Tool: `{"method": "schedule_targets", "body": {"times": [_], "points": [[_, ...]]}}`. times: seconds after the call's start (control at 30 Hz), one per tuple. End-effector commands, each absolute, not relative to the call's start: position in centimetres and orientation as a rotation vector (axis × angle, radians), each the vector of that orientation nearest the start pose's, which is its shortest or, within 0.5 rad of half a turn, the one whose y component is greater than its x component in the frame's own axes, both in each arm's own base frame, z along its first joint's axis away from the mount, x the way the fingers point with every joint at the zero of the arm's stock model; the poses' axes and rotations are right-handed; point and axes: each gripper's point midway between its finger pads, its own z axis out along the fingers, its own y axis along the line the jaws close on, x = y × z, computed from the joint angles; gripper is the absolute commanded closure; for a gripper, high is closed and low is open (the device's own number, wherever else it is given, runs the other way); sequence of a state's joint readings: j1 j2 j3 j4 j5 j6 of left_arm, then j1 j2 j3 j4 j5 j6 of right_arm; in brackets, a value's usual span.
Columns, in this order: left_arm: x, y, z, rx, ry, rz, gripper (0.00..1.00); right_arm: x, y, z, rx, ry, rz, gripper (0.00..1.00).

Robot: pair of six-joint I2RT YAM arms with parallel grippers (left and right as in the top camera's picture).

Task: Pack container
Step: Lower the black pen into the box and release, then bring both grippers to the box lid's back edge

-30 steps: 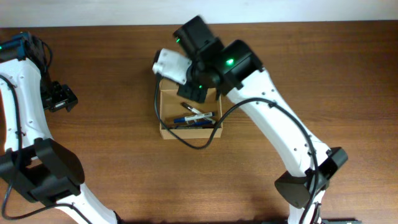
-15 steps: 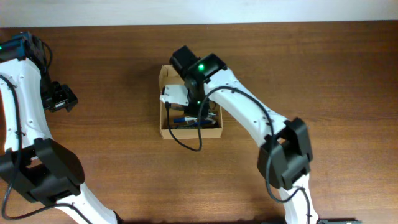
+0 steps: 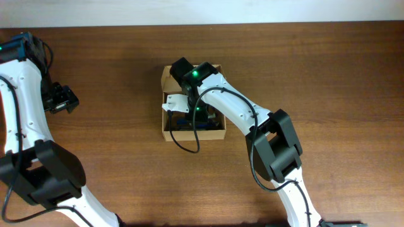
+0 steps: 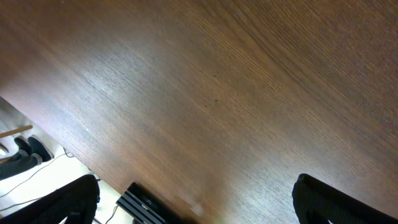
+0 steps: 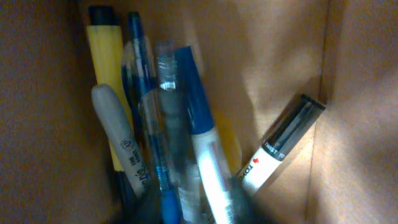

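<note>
Container [image 3: 166, 130] holds right gripper [image 3: 190, 115] reaching down inside, grip unreadable; left gripper [image 3: 62, 99] hangs spread over table [image 4: 217, 93].

Dark wood-grain table [image 3: 353, 75], pale wall [image 3: 265, 11] along far edge (soft glare)

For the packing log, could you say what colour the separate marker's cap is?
The marker's cap is black; the right wrist view shows it best.
</note>
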State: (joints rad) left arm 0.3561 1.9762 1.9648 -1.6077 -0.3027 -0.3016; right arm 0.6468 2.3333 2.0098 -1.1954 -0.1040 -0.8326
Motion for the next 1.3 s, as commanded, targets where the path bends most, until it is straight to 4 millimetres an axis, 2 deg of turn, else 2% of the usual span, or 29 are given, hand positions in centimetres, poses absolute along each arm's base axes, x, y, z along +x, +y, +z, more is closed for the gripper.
{"method": "schedule_targets", "body": {"times": [0.0,0.1,0.23,0.27,0.37,0.5,0.6,0.67,0.7,0.8,0.9,0.93,1.03,1.07,1.1,1.23,1.27], "points": [[31.7,17.5,17.3,-1.004,3.01,0.485,0.0,36.3,30.0,4.6,-2.011,2.304,0.175,0.44],[31.7,17.5,17.3,-1.004,3.01,0.485,0.0,36.6,30.2,6.7,-1.967,2.306,0.166,0.44],[31.7,17.6,17.3,-1.004,3.01,0.485,0.0,38.8,30.3,11.4,-1.722,2.365,0.073,0.52],[31.7,17.6,17.3,-1.004,3.01,0.485,0.0,39.5,30.2,13.0,-1.629,2.387,0.039,0.57],[31.7,17.5,17.3,-1.004,3.01,0.485,0.0,40.9,30.0,18.1,-1.376,2.405,0.002,0.8],[31.7,17.6,17.3,-1.004,3.01,0.485,0.0,42.0,29.8,26.4,-1.071,2.338,0.067,0.96],[31.7,17.6,17.3,-1.004,3.01,0.485,0.0,42.9,28.6,31.6,-0.885,2.266,0.126,0.96],[32.0,17.6,17.2,-1.013,2.991,0.475,0.0,44.1,26.4,35.1,-0.714,2.225,0.162,0.96],[32.8,17.8,17.2,-1.013,2.96,0.465,0.0,44.6,25.6,35.6,-0.661,2.225,0.167,0.96],[35.4,16.7,16.8,-1.002,2.89,0.277,0.0,46.4,21.9,35.8,-0.455,2.275,0.199,0.96],[36.6,15.1,16.6,-0.992,2.879,0.108,0.0,47.6,19.2,34.9,-0.345,2.334,0.29,0.96],[37.1,14.7,16.6,-0.986,2.868,0.056,0.21,48.0,18.4,34.5,-0.308,2.355,0.337,0.96],[38.9,12.4,16.8,-0.954,2.828,-0.184,0.77,49.1,16.2,33.2,-0.194,2.406,0.439,0.96],[39.9,11.4,17.1,-0.93,2.798,-0.293,0.9,49.5,15.3,32.7,-0.162,2.42,0.449,0.96],[41.2,10.3,17.6,-0.893,2.757,-0.406,0.98,50.0,14.4,31.9,-0.139,2.44,0.448,0.96],[45.5,7.1,19.9,-0.715,2.601,-0.672,0.98,51.2,12.1,27.8,-0.068,2.54,0.432,0.96],[47.1,5.7,20.3,-0.635,2.563,-0.711,0.98,51.5,11.8,25.4,-0.05,2.599,0.442,0.96]]}}
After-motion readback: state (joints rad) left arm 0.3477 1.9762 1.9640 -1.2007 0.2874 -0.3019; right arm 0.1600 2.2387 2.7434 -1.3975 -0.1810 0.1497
